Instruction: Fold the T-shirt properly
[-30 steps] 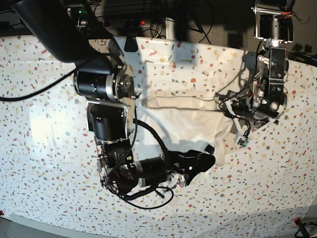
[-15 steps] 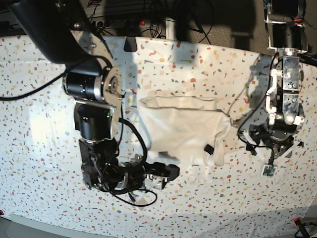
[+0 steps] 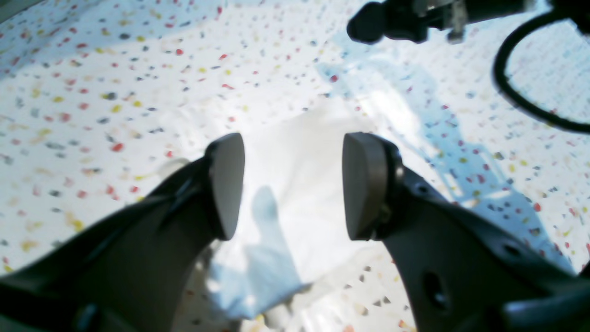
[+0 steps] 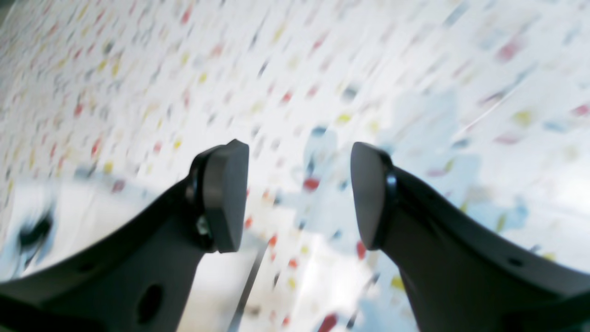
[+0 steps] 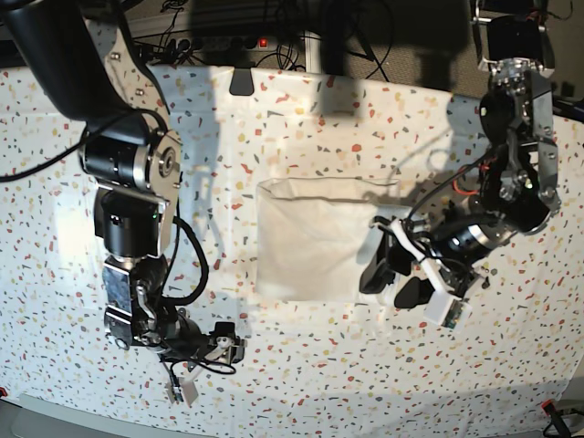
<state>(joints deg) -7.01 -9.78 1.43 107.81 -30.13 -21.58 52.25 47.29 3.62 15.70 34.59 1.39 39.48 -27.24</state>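
The T-shirt [image 5: 315, 237] lies folded as a white rectangle in the middle of the speckled tabletop [image 5: 301, 119]; a small black print shows at its right side. My left gripper [image 5: 392, 278] is open and empty at the shirt's right edge, well above it. In the left wrist view the left gripper [image 3: 292, 184] is open with white T-shirt cloth [image 3: 295, 152] showing between its fingers. My right gripper [image 5: 224, 342] is open and empty over bare table, below and left of the shirt. The right wrist view is blurred: the right gripper [image 4: 295, 193] is open over speckled table, with part of the white shirt at the lower left.
Cables and a power strip [image 5: 228, 41] run along the table's back edge, with a small dark clip [image 5: 242, 82] near it. A black cable loop [image 3: 530, 87] hangs at the upper right of the left wrist view. The table's front edge [image 5: 292, 422] is close below the right gripper.
The right gripper has pulled away from the shirt's lower edge, left and toward the front. The left gripper has swung in to the shirt's right edge. The shirt's right side now lies flatter.
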